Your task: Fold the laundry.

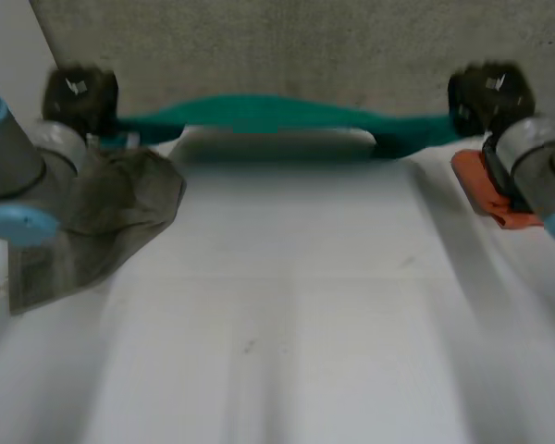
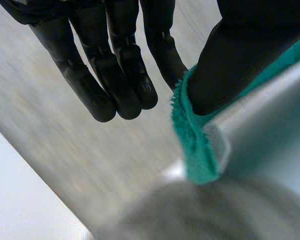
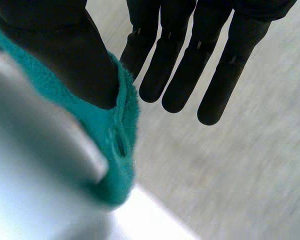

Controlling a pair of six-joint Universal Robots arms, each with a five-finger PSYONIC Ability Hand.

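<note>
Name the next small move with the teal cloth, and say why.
Probably draw both hands back together to lay the teal cloth on the table: the left hand and right hand each pinch an end, and it spans the far edge.

Thumbs of left robot hand (image 2: 107, 70) and right robot hand (image 3: 182, 80) hide the teal cloth (image 1: 259, 113) corners

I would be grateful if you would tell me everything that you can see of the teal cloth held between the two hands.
The teal fuzzy cloth looks like soft terry or fleece, with a fluffy, slightly frayed edge. It runs as a narrow band across the far side of the white table, spread between the left hand and the right hand and bulging a little in the middle. Each hand appears to pinch one end between its thumb and the nearest of its straight fingers.
</note>
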